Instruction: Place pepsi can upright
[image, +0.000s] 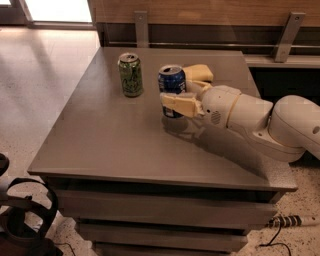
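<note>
The pepsi can (171, 80) stands upright in the far half of the bench (100, 145), about midway between the left and right edges. It is a blue aluminium can with white lettering on its side. Its silver top faces up, and the opening in it shows dark. The tool (176, 88) is clamped on the pepsi can, with one cream finger (181, 104) across the near side and the other (200, 73) against the far side. The near finger hides part of the lower body, so I cannot tell whether the base rests on the bench. The white arm (250, 115) reaches in from the right edge. A green patterned can (130, 75) stands upright towards the far left corner, near the pepsi can but apart from it.
</note>
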